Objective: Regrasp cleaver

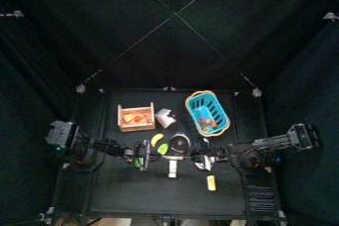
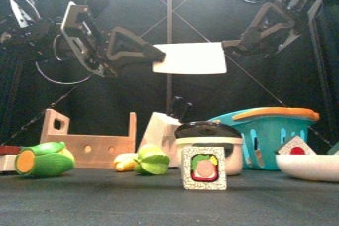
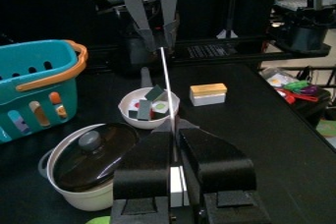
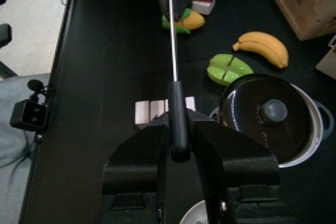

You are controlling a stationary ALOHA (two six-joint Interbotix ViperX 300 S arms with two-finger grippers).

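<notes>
- While both arms meet above the middle of the counter point(image 2: 159, 205), the cleaver point(image 2: 188, 58) hangs in the air between them, its whitish blade flat toward the front camera.
- At 3 o'clock of the blade, the right gripper point(image 2: 241, 42) has its jaws closed on the cleaver's end.
- At 9 o'clock, the left gripper point(image 2: 146, 50) has its jaws closed on the blade's other edge.
- Below, at 6 o'clock, stand a lidded pot point(image 2: 209, 143) and a sushi piece point(image 2: 203, 167).
- A blue basket point(image 2: 269, 131) sits toward 4 o'clock, a wooden crate point(image 2: 90, 141) toward 8 o'clock.
</notes>
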